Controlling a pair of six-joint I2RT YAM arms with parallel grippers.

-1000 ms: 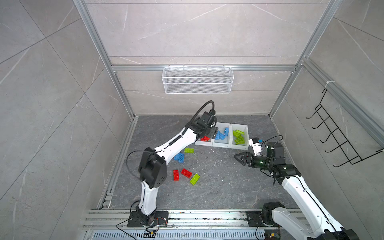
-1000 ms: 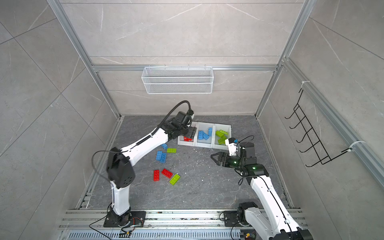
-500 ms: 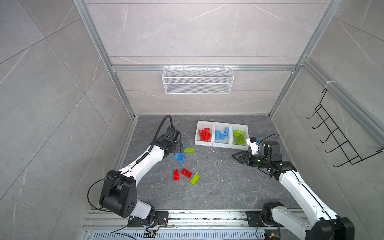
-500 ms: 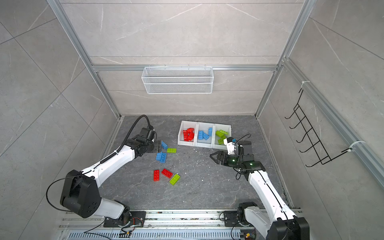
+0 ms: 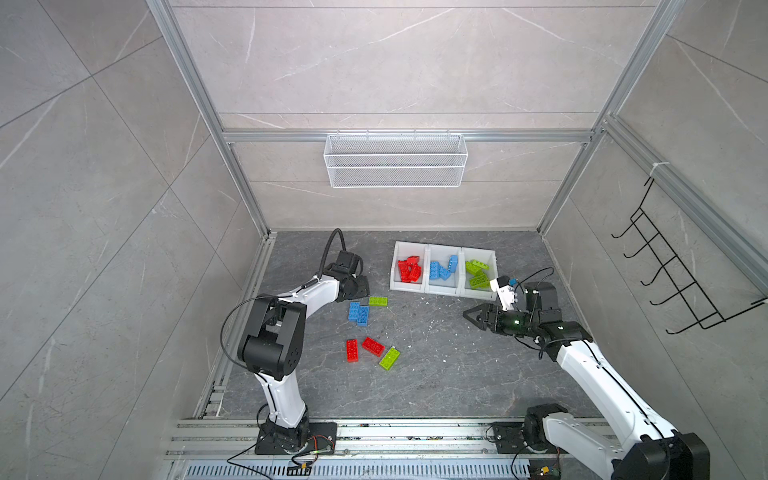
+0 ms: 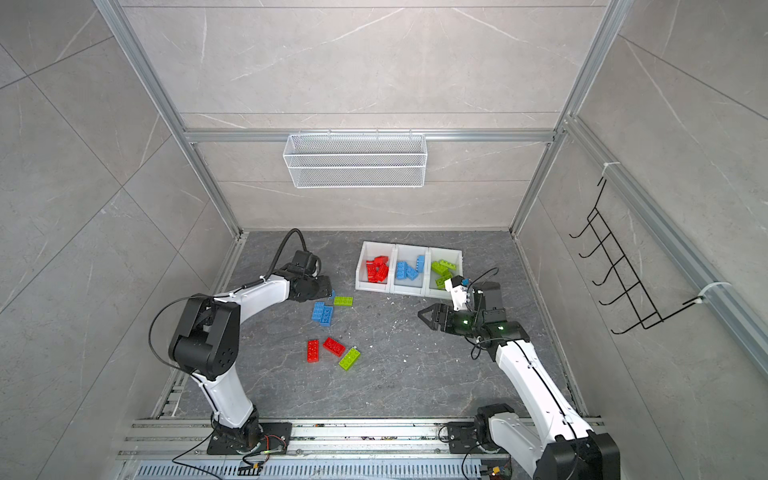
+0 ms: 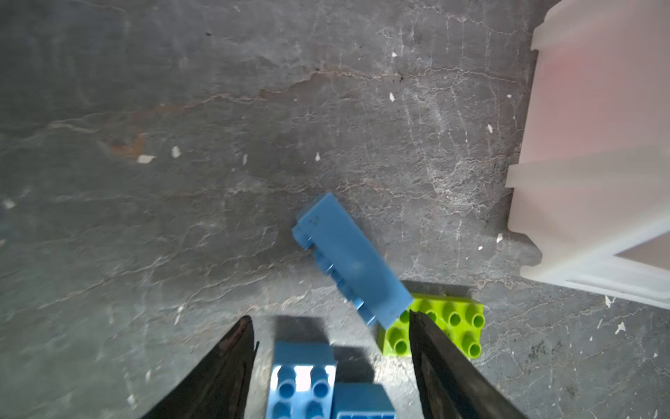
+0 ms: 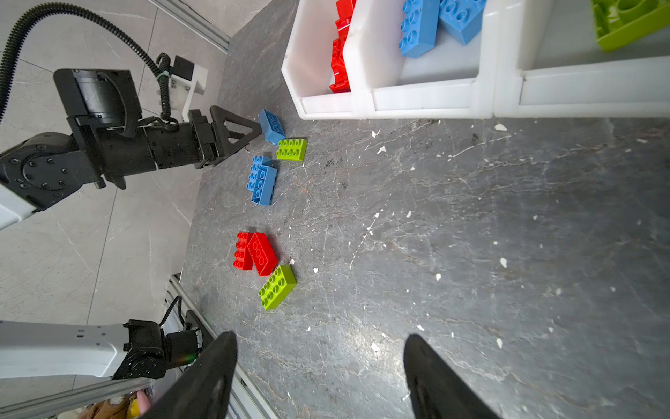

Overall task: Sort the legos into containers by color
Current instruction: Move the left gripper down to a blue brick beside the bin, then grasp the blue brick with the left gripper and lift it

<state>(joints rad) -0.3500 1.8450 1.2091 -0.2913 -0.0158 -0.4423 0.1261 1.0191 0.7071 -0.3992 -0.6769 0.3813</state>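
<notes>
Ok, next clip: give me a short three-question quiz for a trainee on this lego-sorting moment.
1. True or false: the right claw is holding a brick.
2. How many red bricks lie loose on the floor?
3. Which colour is in the middle bin? A red, B blue, C green.
Key: 1 false, its jaws stand apart with nothing between them; 2 two; 3 B.

Bright, even light with soft shadows; the blue brick (image 7: 350, 259) looks blurred close-up.
</notes>
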